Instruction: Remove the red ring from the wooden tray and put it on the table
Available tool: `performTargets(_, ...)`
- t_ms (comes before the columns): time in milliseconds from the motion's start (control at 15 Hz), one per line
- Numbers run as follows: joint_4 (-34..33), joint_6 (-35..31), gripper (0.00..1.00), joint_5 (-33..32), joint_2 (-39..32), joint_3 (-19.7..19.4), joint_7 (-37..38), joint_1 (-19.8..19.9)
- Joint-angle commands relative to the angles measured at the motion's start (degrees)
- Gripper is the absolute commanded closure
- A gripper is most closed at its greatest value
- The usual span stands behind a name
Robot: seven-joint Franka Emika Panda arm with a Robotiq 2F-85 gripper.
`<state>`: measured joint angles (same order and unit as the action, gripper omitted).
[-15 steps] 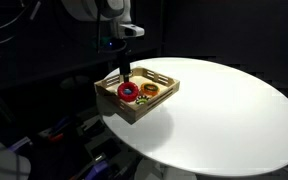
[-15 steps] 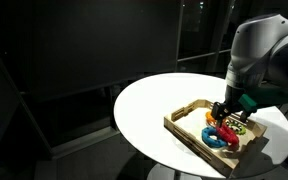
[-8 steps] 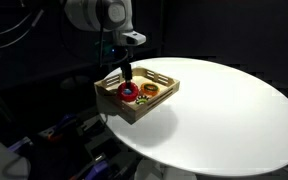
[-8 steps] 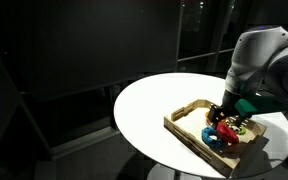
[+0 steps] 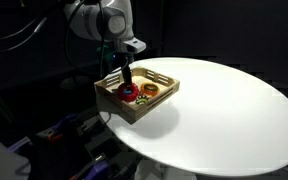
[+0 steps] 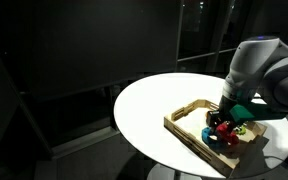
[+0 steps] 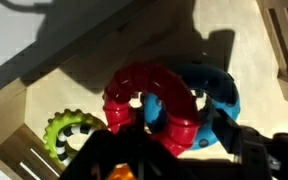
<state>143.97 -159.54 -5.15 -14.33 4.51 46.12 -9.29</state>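
Item: red ring [image 7: 149,105], in wooden tray [image 5: 136,108] at table [image 5: 224,110] edge, touching blue ring [image 7: 219,92]. My gripper [image 5: 127,84] low over it, to grasp; whether my fingers pinch it, cannot tell.

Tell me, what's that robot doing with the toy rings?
The robot arm is reaching down into a wooden tray near the edge of a round white table. Its hand is open and sits right over the red ring, which lies partly on top of a blue ring. A green ring and an orange ring are in the tray too. The red ring has not been lifted out yet.
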Motion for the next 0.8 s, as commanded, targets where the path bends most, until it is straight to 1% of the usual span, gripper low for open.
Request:
performTargets(0, -0.4, -1.4, 0.60, 1.2, -0.3, -1.9, -0.7, -1.9)
performTargets(267, -0.2, -0.8, 0.92, 2.1, 1.1, -2.4, -1.4, -2.1)
performTargets(333, -0.1, -0.5, 0.93, 2.8, 1.5, -2.2, -1.8, -1.8)
performTargets(467, -0.1, -0.1, 0.91, 4.5, 2.4, -1.7, -2.6, -1.4)
performTargets(600, -0.4, 0.9, 0.91, 7.3, 3.5, -0.9, -4.2, -0.7)
performTargets(733, -0.7, 1.6, 0.91, 9.0, 4.7, -1.3, -4.9, -0.6)
